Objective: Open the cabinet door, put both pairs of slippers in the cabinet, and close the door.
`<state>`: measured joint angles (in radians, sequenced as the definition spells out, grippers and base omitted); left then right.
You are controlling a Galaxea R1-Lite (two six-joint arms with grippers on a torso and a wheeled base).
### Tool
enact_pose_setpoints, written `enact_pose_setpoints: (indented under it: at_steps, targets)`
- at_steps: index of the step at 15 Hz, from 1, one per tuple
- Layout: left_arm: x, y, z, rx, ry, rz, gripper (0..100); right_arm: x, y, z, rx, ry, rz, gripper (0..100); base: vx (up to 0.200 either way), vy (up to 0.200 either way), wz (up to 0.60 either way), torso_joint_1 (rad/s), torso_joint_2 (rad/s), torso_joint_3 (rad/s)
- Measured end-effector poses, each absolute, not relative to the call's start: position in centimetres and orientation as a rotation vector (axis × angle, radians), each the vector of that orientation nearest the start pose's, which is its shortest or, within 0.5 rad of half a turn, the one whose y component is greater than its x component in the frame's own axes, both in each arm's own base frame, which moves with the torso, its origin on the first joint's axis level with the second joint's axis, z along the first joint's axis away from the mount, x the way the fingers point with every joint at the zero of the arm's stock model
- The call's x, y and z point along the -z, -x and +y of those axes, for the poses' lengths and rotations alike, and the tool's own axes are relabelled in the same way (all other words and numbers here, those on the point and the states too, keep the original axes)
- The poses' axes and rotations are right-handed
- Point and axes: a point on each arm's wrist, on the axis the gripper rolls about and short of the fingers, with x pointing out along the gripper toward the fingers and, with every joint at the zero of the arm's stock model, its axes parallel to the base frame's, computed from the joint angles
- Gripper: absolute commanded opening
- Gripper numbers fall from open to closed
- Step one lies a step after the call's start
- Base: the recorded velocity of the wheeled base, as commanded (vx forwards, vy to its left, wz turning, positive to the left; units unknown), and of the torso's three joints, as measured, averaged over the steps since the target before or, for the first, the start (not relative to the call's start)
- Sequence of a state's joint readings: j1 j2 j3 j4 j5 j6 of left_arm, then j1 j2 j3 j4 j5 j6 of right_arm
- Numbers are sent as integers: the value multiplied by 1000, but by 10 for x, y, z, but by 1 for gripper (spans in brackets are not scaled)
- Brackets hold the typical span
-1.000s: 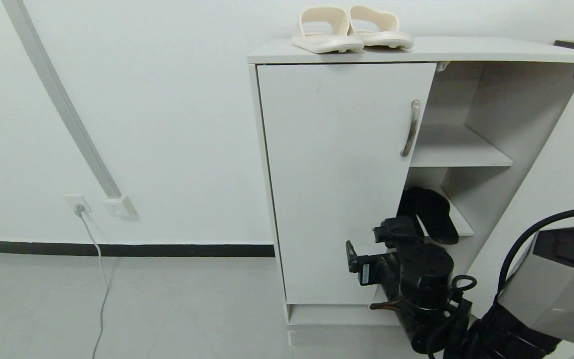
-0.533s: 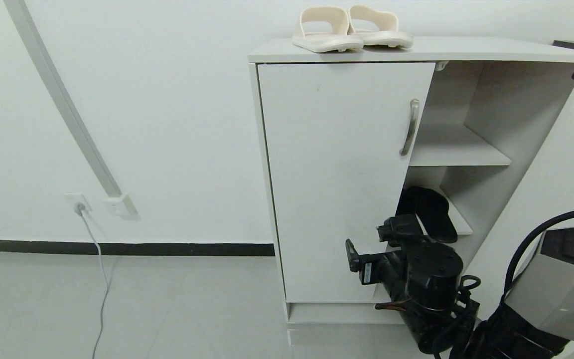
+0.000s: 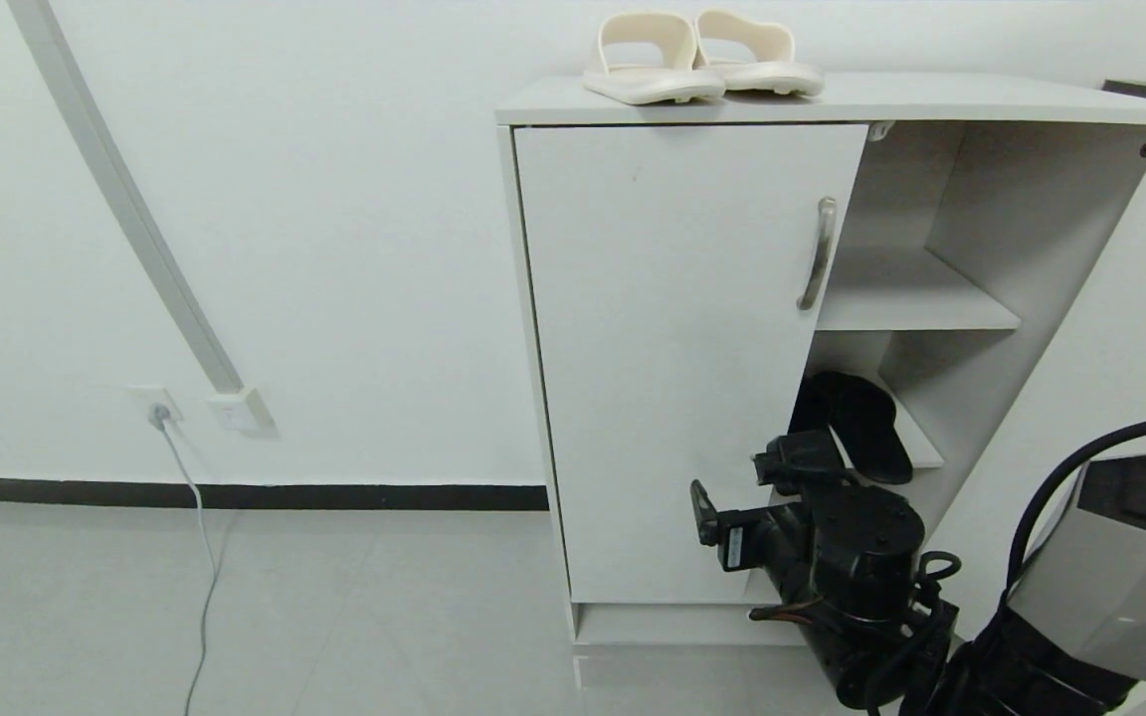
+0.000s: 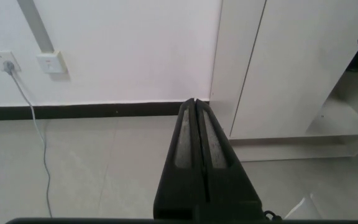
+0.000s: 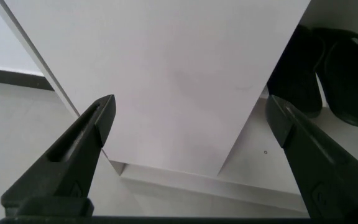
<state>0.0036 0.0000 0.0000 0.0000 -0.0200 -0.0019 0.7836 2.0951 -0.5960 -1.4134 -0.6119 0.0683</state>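
white wall (image 3: 334,249), grey floor (image 3: 354,617) | cream moulded slippers (image 3: 702,62) on top of white cabinet (image 3: 672,348), likely light and soft, pinch the strap | black slippers (image 3: 861,428) on lower shelf | right gripper (image 5: 189,109) apart | left gripper (image 4: 194,107) together

A plain white wall (image 3: 314,219) takes up most of the room behind. A grey conduit strip (image 3: 115,189) runs down it at a slant and ends at a small white box (image 3: 240,411). Just beside the box sits a wall socket (image 3: 153,408) with a plug in it — a grey cable (image 3: 203,557) hangs from the plug and trails onto the floor. A black skirting band (image 3: 235,494) marks the foot of the wall. The floor (image 3: 354,617) is pale grey tile with faint joints — the light is even and soft.
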Motion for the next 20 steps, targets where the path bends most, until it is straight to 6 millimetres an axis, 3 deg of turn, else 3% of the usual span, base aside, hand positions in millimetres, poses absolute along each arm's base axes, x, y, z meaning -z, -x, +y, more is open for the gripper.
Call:
enact_pose_setpoints:
  at_steps: [8, 20]
  targets:
    - [-75, 23, -1, 16, 1, 0, 0, -81, -247, 228, -171, -6, 79, 100, 0, 0, 0, 23, -323, -304]
    - [-75, 23, -1, 16, 1, 0, 0, -79, -247, 228, -169, -3, 82, 100, 0, 0, 0, 142, -474, -332]
